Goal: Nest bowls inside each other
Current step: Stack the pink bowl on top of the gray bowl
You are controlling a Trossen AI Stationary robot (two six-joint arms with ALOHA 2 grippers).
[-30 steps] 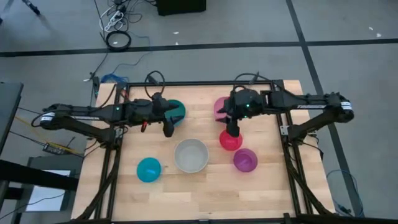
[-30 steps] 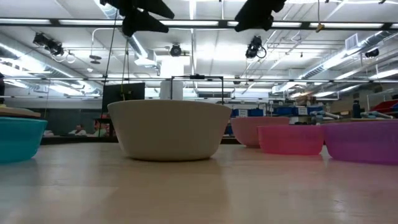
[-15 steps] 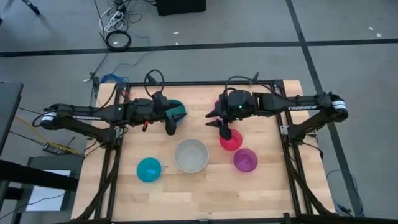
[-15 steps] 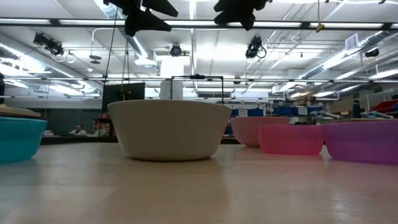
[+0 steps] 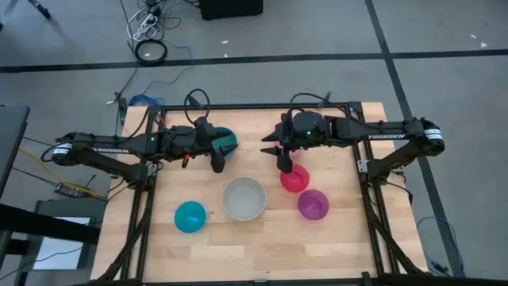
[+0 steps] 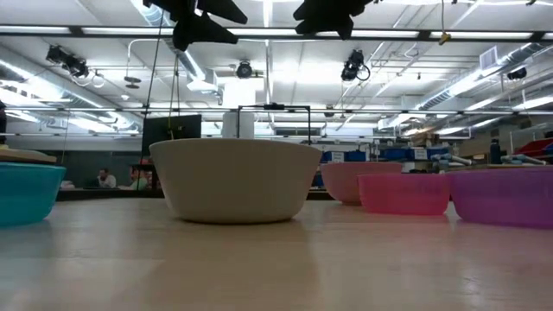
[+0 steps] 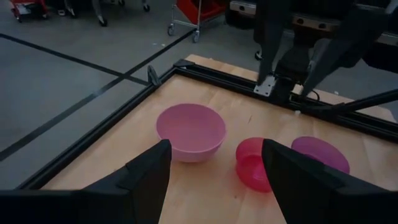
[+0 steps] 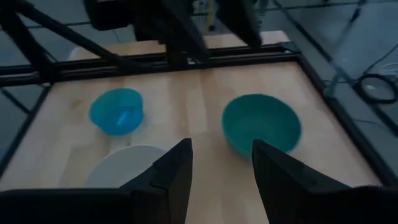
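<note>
You had six bowls on the table, and none of them sat inside another yet. The grey-white bowl (image 5: 244, 199) was the biggest one, and it stood near the middle of the wooden table (image 5: 262, 246). The cyan bowl (image 5: 190, 216) stood just beside it on the left arm's side. The purple bowl (image 5: 313, 204) stood on its other side, and the red-pink bowl (image 5: 295, 179) was just beside the purple one, maybe touching it. The pale pink bowl (image 7: 190, 131) stood farther back, mostly hidden under the right arm when seen from above. The teal-green bowl (image 5: 227, 141) stood at the back on the left arm's side, partly under the left arm.

Your left gripper (image 5: 216, 164) hung in the air near the teal-green bowl. Its fingers were spread wide and held nothing. Your right gripper (image 5: 283, 164) hung in the air close to the red-pink bowl. Its fingers were partly spread, and there was nothing between them.

So I think you were at the very start of the job. All the nesting was left to do. Every bowl but one had to be picked up and put inside another one.
</note>
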